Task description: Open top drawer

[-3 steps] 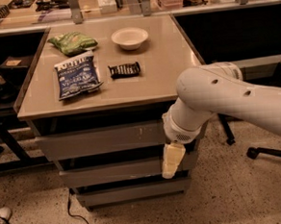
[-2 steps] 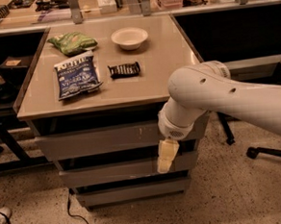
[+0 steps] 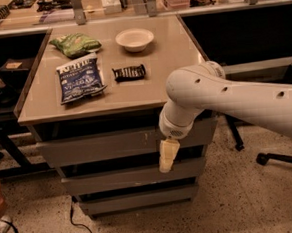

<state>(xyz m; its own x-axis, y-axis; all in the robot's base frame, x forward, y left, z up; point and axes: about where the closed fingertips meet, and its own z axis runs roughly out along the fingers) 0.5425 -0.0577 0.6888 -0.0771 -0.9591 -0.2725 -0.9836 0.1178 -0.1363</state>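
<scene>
Gripper point(image 3: 167, 159) shifted left, now at lower edge of top drawer point(image 3: 98, 148)

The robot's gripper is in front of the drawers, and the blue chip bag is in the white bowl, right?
No. The camera view shows the blue chip bag lying on the table, apart from the white bowl. The gripper is in front of the drawers.

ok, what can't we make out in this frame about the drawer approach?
Camera view only:
The gripper hangs before the lower edge of the top drawer; contact unclear, since no side view gives depth.
The top drawer: part of the front hidden behind the wrist.
The arm: its base is cut off by the right edge.
The blue chip bag: print too small.
</scene>
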